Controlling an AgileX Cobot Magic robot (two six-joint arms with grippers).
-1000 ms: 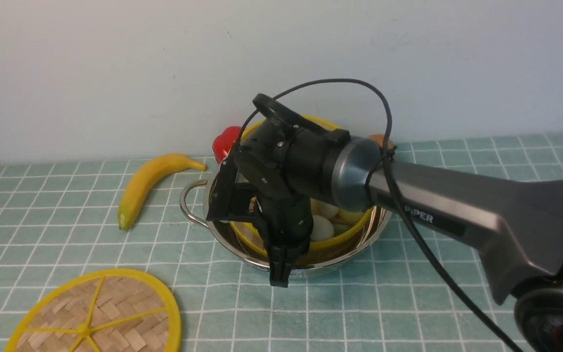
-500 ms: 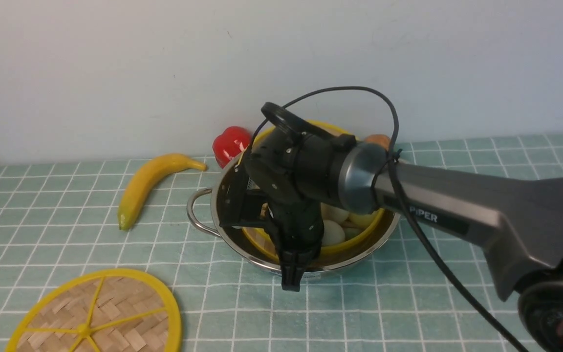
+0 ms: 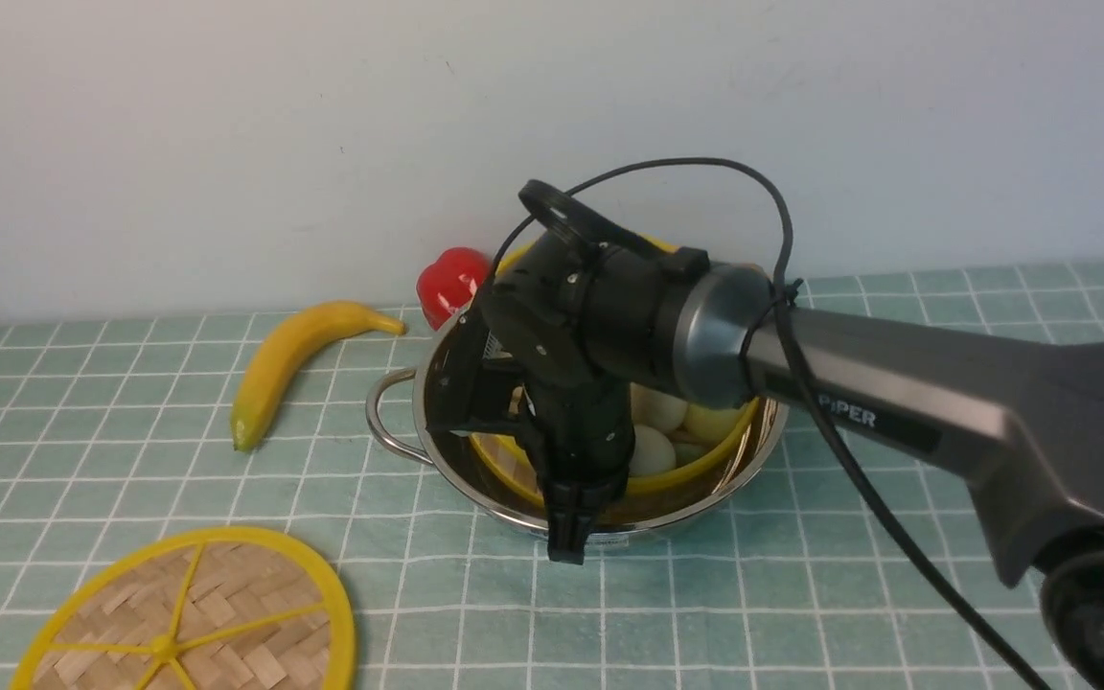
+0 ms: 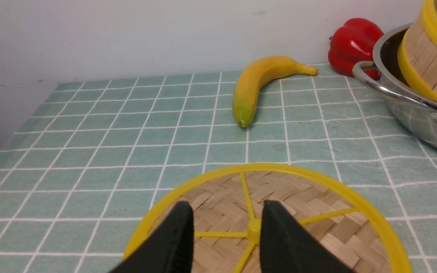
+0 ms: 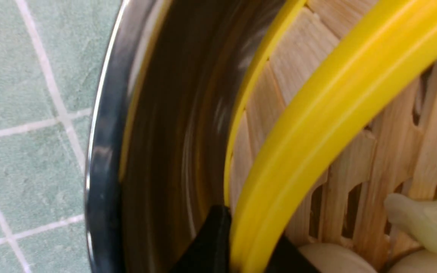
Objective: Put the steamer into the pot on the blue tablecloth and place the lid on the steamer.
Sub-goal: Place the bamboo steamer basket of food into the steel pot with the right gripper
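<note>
The left pincer hangs with its jaws parted and empty, short of and pointing out over the flat round woven-bamboo lid with yellow rim and spokes. The lid's hub lies ahead of the gap and lower down. This lid looks light, thin and stiff, and it lies flush on the pale teal-blue checked tablecloth — the raised hub or a spoke seems the likeliest purchase, since the rim leaves little to get under.

Further right, the right pincer is clamped on the yellow top rim of the round bamboo steamer, one finger on either side of it. The steamer sits tilted inside the shallow shiny steel pot, not yet flat. It seems light yet rigid. Its smooth rim may slip — and the loose toy dumplings beyond the inner finger could roll.
</note>
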